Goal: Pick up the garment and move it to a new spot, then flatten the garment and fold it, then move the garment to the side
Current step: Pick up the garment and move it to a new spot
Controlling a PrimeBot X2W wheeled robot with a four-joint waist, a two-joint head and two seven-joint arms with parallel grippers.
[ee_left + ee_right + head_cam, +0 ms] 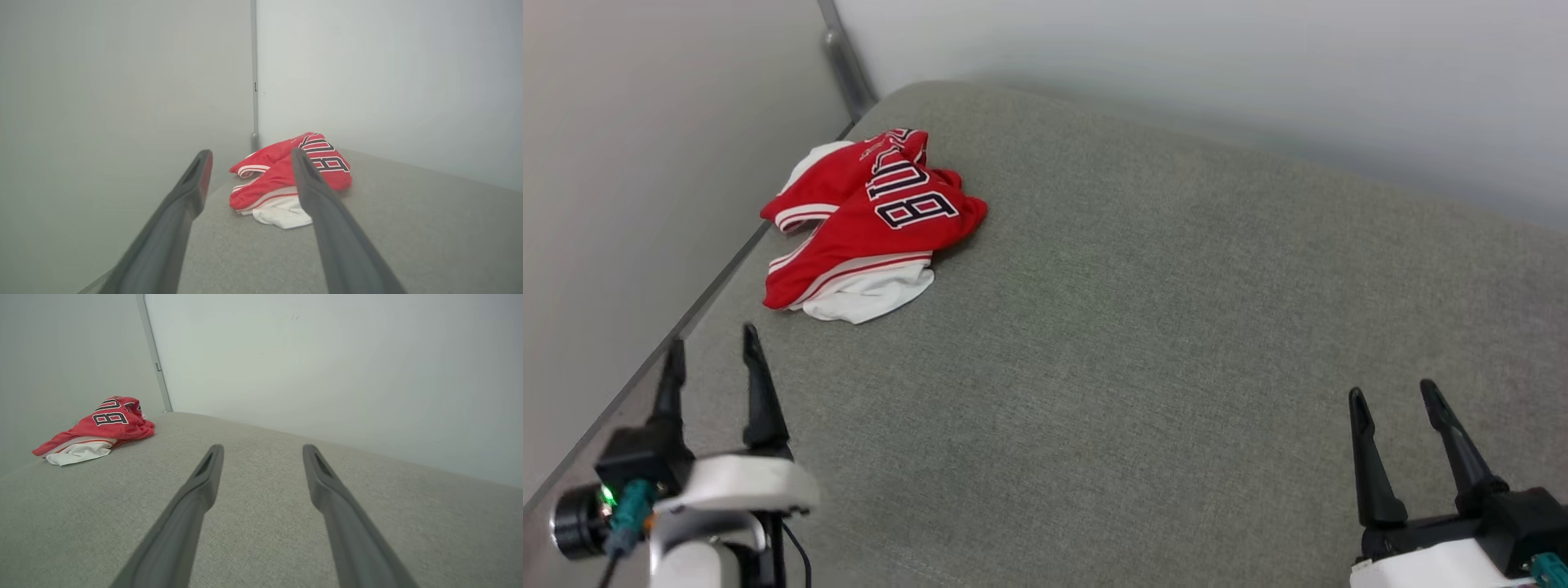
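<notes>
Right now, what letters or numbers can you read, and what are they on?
"BU": big black white-edged letters on the crumpled red garment; further letters are lost in folds.
Near its top edge in the head view, small print: too small to read.

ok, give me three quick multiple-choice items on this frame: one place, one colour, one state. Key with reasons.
1. Where on the grey fabric surface does the garment lie?
A. far left corner, beside the wall
B. centre
C. near right edge

2. What colour is the cloth poking out at the garment's near edge?
A. black
B. white
C. blue

3. How is the left hand?
A. shut on the garment
B. open, short of the garment
C. shut, empty

Key:
1 A, it sits crumpled where the surface meets the wall corner.
2 B, white cloth shows under the red.
3 B, its jaws stand apart, with bare surface between it and the garment.
</notes>
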